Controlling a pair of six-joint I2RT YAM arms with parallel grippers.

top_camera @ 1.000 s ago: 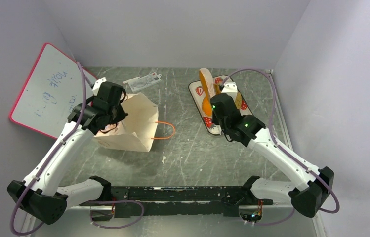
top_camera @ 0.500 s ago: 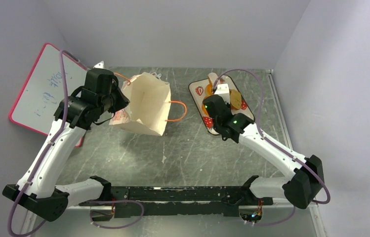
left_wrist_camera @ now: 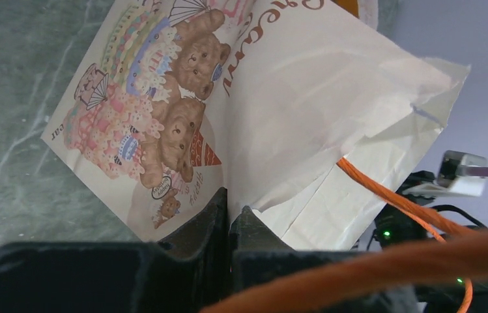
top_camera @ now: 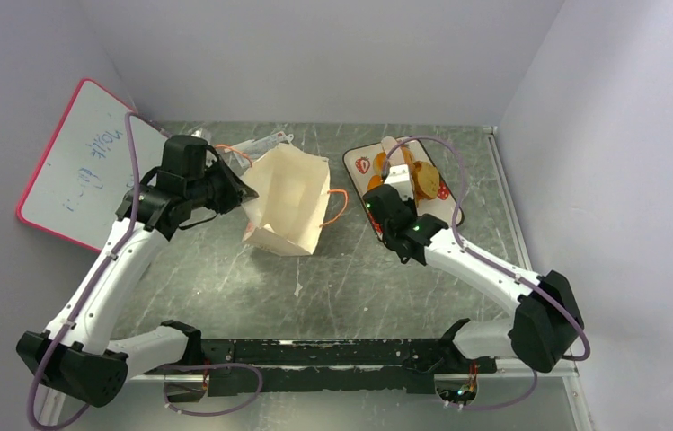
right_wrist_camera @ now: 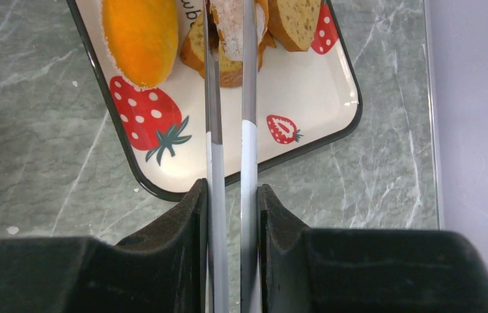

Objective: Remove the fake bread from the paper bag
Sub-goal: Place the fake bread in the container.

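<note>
The paper bag [top_camera: 289, 199] hangs tilted over the table with its open mouth toward the camera; no bread shows inside. My left gripper [top_camera: 241, 190] is shut on the bag's left rim. In the left wrist view the jaws [left_wrist_camera: 230, 212] pinch the paper edge beside the bear picture on the bag [left_wrist_camera: 306, 85]. My right gripper [top_camera: 388, 199] is shut on metal tongs [right_wrist_camera: 249, 150], which reach over the strawberry tray [right_wrist_camera: 306, 91]. Fake bread lies on the tray: an orange loaf [right_wrist_camera: 140, 36] and brown slices [right_wrist_camera: 296, 19]. The tong tips sit at a frosted piece [right_wrist_camera: 228, 19].
A pink-framed whiteboard [top_camera: 81, 162] leans at the back left. A small white tag card [top_camera: 265, 144] lies behind the bag. The bag's orange cord handle [top_camera: 337, 205] hangs toward the tray [top_camera: 452, 199]. Grey walls close the back and right.
My left gripper has carried the bag to the right, toward the tray, and tipped it. My right gripper has moved down with the tongs lowered over the tray.
</note>
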